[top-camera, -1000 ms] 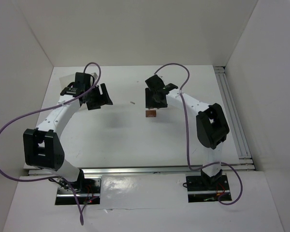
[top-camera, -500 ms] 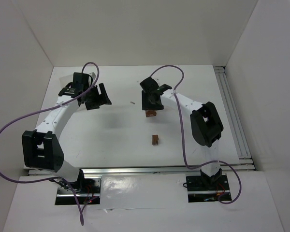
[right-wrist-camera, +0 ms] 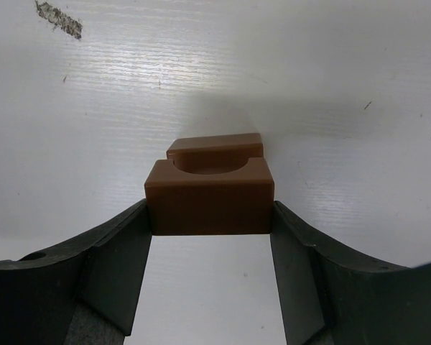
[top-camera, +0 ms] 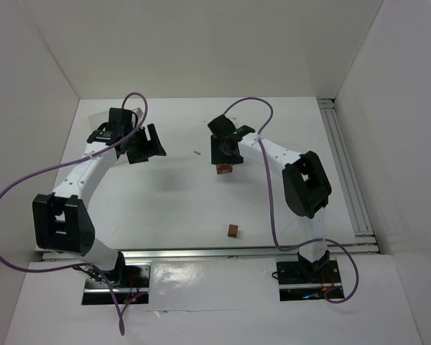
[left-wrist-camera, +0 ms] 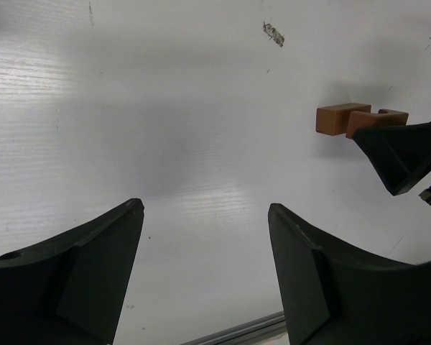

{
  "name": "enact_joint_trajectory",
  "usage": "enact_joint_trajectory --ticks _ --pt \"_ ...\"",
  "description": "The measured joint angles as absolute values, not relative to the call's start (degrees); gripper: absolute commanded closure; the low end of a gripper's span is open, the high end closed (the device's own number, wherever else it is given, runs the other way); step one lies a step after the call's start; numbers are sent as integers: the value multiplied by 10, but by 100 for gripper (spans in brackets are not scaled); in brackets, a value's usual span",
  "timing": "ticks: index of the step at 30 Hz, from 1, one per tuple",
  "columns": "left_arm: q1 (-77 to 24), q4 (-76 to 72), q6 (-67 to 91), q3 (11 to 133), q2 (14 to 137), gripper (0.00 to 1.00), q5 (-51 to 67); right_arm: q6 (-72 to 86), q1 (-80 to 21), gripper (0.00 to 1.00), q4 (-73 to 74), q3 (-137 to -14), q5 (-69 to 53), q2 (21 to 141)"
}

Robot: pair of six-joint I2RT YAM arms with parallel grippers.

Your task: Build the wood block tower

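Right end effector [right-wrist-camera: 210, 219] grips a notched wood block [right-wrist-camera: 209, 207], its half-closed fingers pressing the block's two sides, at mid-counter [right-wrist-camera: 330, 86]. A second block [right-wrist-camera: 215, 146] lies just behind it. Another cube [top-camera: 233, 230] sits well apart, near the counter's front edge. Left end effector [left-wrist-camera: 205, 207] hangs wide open, empty.
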State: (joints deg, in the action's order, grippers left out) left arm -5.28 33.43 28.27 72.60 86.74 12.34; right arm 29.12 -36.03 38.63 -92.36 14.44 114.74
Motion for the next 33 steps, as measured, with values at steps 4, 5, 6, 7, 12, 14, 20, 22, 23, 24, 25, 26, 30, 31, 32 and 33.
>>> enact_joint_trajectory --ticks 4,5,6,7,12,14,20,22,23,24,25,26,30,31,32,33 --pt "-53 334 283 726 867 18 125 291 -360 35 386 -924 144 1148" --pt "-53 334 283 726 867 18 126 291 -360 35 386 -924 144 1148" --pt "-53 333 283 724 867 18 128 291 -360 35 386 -924 144 1148" --pt "-53 333 283 722 867 18 128 291 -360 35 386 -924 145 1150" --pt "-53 330 283 710 867 18 131 291 -360 35 386 -925 146 1167" --pt "-53 330 283 709 867 18 134 289 -361 35 386 -926 147 1171" --pt "-53 330 283 708 867 18 134 288 -362 34 387 -930 149 1173" --pt "-53 330 283 708 867 18 134 288 -362 34 387 -931 149 1174" --pt "-53 330 283 708 867 18 135 288 -362 32 387 -931 149 1174" --pt "-53 330 283 708 867 18 135 287 -362 25 387 -931 149 1174" --pt "-53 330 283 708 867 18 135 286 -362 22 388 -933 149 1175" --pt "-53 330 283 708 867 18 135 285 -362 20 388 -934 149 1176" --pt "-53 330 283 708 867 18 135 278 -364 7 390 -938 151 1177" --pt "-53 329 283 708 867 18 135 276 -365 5 391 -939 153 1177" --pt "-53 328 283 707 867 18 135 274 -366 5 391 -939 155 1177" --pt "-53 327 283 706 867 18 136 271 -367 5 391 -939 156 1177"
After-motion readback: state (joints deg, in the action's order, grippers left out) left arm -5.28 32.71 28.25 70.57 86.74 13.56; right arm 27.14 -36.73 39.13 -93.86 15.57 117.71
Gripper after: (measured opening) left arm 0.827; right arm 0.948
